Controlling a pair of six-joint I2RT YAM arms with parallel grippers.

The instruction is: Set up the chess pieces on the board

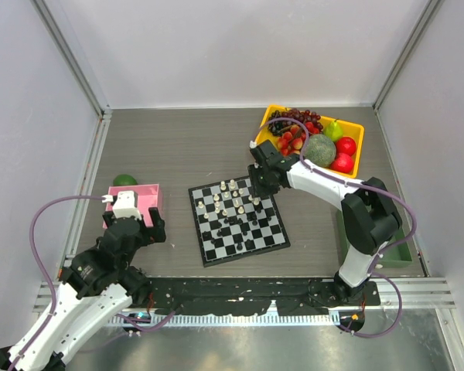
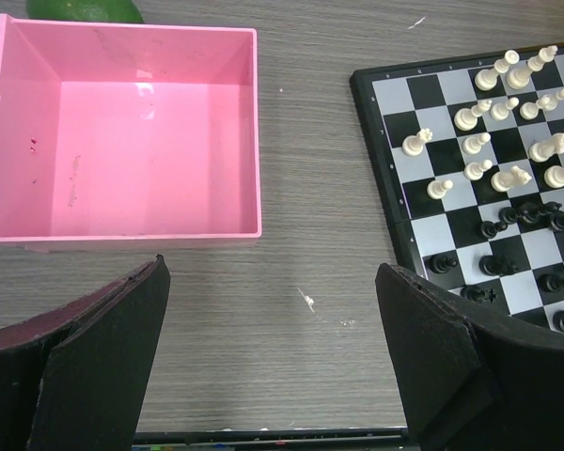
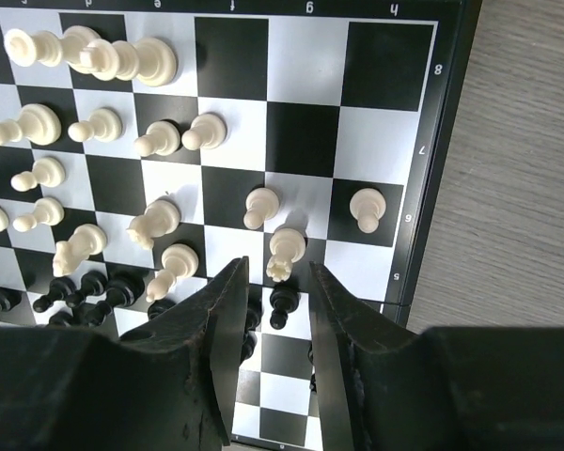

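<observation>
The board lies mid-table with white chess pieces on its far half and black ones nearer. My right gripper hangs over the board's far right corner. In the right wrist view its jaws stand narrowly apart around a white crowned piece and a black pawn, with a gap showing on both sides. More white pieces crowd the board to the left. My left gripper is wide open over the near edge of the pink tray.
A yellow bin of fruit stands at the back right. A green avocado lies behind the pink tray. A green bin sits by the right arm's base.
</observation>
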